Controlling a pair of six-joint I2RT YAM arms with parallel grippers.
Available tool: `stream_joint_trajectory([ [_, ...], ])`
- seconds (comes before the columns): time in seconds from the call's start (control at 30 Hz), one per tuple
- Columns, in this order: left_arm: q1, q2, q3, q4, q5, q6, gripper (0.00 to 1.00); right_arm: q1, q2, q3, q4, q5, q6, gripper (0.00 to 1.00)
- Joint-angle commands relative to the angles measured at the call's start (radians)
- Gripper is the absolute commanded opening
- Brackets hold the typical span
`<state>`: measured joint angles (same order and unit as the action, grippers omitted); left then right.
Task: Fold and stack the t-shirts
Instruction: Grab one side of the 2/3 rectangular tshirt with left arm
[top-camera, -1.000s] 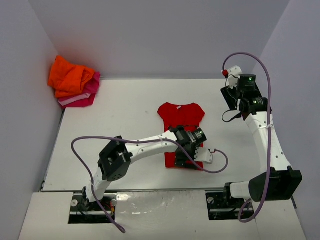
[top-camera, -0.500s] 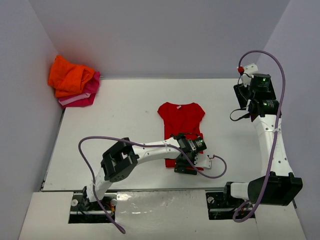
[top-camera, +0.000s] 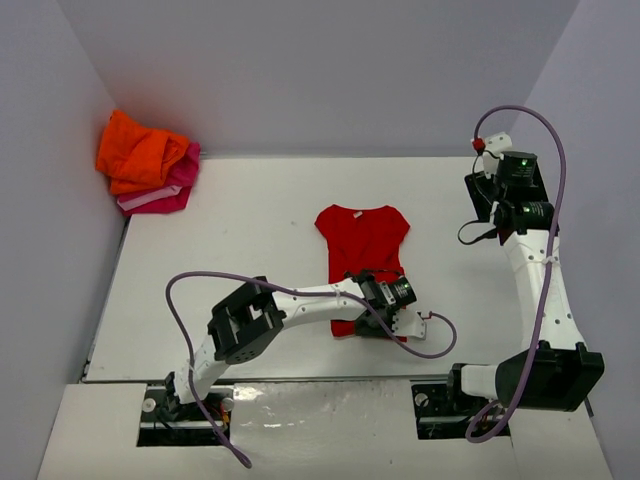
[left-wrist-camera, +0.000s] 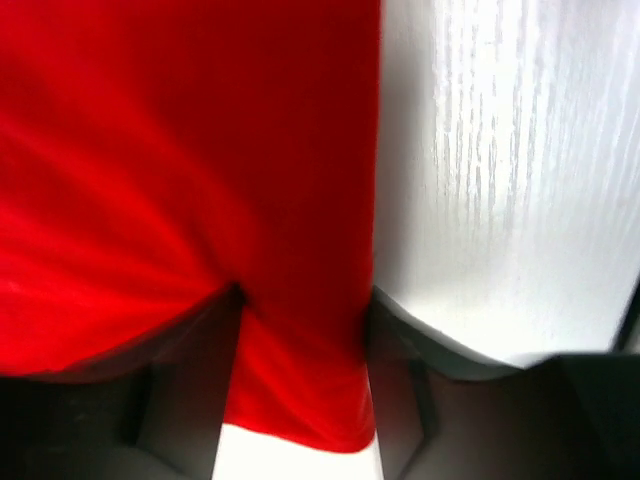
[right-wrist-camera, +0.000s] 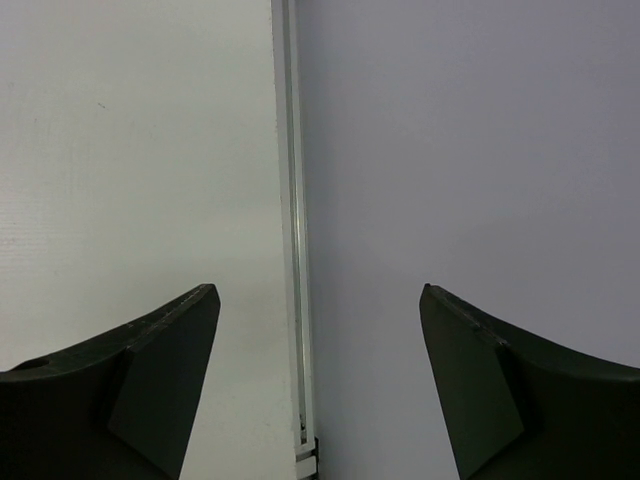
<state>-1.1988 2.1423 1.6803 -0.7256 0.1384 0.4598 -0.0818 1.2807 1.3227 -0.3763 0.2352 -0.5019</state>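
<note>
From above, the red t-shirt (top-camera: 362, 245) lies flat on the surface (top-camera: 250, 230). The left hand (top-camera: 372, 322) is down on its near hem. An orange t-shirt (top-camera: 135, 150) and a pink t-shirt (top-camera: 172, 190) are heaped far off to that hand's left.

In the left wrist view, the fingers (left-wrist-camera: 190, 390) stand apart, straddling the hem's corner.

In the right wrist view, the right hand (right-wrist-camera: 318, 300) is spread wide and holds nothing. The surface's edge and a wall (right-wrist-camera: 450, 150) lie ahead of it.

Right gripper (right-wrist-camera: 317, 290) spread wide, dark fingers (right-wrist-camera: 160, 370) well apart at the bottom corners. Ahead of the left finger, white desk (right-wrist-camera: 130, 150), finely textured. Ahead of the right finger, plain grey wall (right-wrist-camera: 470, 150). Between desk and wall, a thin pale edge strip (right-wrist-camera: 288, 200), running straight out from the gap, nearer the left finger.
</note>
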Motion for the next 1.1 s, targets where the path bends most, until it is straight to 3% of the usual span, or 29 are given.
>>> stream_joint_trajectory([
  [0.0, -0.002, 0.094, 0.02, 0.004, 0.027, -0.016, 0.05, 0.0, -0.053, -0.006, 0.061, 0.023, -0.015, 0.79],
  [0.03, 0.0, 0.108, 0.023, -0.008, 0.031, -0.011, 0.0, -0.001, -0.06, -0.007, 0.061, 0.028, -0.021, 0.79],
  [0.13, 0.002, 0.099, 0.032, -0.091, 0.104, 0.022, 0.0, -0.005, -0.073, -0.01, 0.061, 0.039, -0.041, 0.79],
  [0.47, -0.043, -0.013, 0.289, -0.639, 0.42, 0.11, 0.0, -0.013, -0.074, -0.014, 0.065, 0.007, -0.022, 0.79],
  [0.83, -0.063, -0.064, 0.507, -0.798, 0.432, 0.054, 0.0, -0.013, -0.118, -0.016, 0.059, 0.014, -0.039, 0.79],
  [1.07, 0.06, 0.017, 0.621, -0.878, 0.411, 0.103, 0.0, -0.013, -0.124, -0.016, 0.054, 0.018, -0.055, 0.8],
])
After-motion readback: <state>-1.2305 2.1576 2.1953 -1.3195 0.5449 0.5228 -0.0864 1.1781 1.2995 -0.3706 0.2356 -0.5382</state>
